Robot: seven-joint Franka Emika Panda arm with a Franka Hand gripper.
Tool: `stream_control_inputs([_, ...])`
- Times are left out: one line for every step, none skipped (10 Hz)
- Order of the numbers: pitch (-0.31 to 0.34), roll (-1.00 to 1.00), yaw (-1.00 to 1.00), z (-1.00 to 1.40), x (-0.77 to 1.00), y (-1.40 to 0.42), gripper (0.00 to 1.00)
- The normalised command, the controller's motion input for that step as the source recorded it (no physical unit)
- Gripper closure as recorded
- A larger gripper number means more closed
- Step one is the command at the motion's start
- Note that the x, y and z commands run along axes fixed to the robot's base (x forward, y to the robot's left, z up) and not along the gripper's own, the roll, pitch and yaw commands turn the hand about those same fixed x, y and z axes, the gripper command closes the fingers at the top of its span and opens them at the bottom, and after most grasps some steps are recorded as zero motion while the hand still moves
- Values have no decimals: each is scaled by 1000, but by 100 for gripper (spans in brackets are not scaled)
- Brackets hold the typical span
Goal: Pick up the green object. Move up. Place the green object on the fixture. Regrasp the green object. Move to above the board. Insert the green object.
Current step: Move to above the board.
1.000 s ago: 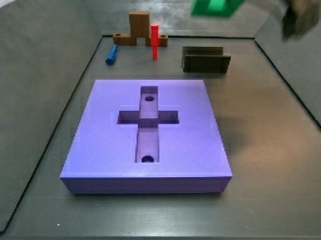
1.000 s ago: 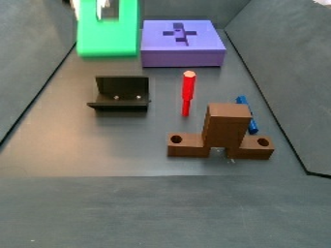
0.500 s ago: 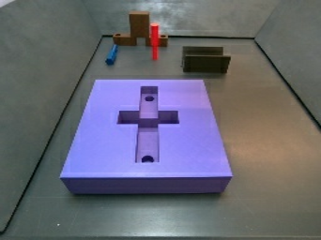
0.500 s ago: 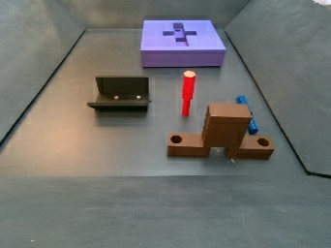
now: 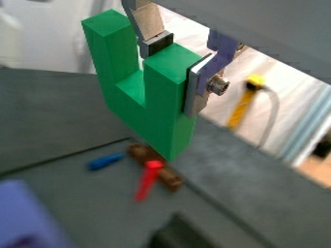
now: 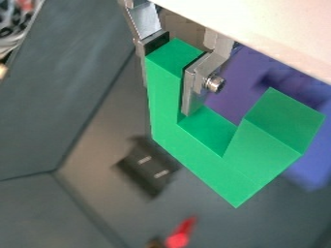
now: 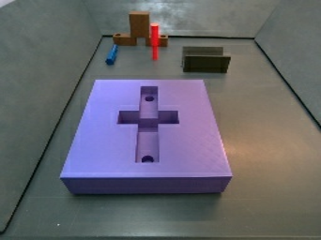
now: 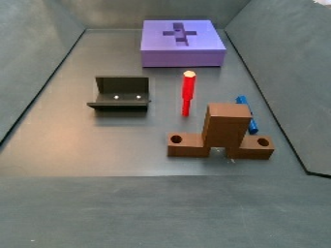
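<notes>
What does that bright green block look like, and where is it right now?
The green object is a chunky, matte, bright green U-shaped block: two prongs with a square notch between. The end effector clamps one prong between its silver fingers, holding it in the air, tilted, above the floor. Neither side view shows it.

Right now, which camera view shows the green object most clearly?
A wrist view shows the green object best: both prongs and the notch are visible, one prong clamped in the gripper, high above the floor. Another wrist view shows it more edge-on. Neither side view shows it.
</notes>
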Motion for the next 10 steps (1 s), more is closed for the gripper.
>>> stream_control_inputs([15,-1000,77,258,-1346,-1400,100])
stream_control_inputs([6,-1000,79,130,-752,-745,100])
stream_control_inputs([1,-1000,76,8,-195,-135,100])
stream_control_inputs([9,-1000,68,7,-109,-76,100])
stream_control_inputs([-18,-1000,64,25,-95,-58,100])
stream_control_inputs([-48,-1000,60,1,-94,-15,100])
stream_control_inputs([-69,-735,36,8,-83,30,100])
stream_control_inputs([-73,-586,23,7,-78,32,100])
stream_control_inputs([-64,-335,8,-4,-59,12,100])
stream_control_inputs([-42,-204,7,1,-38,10,100])
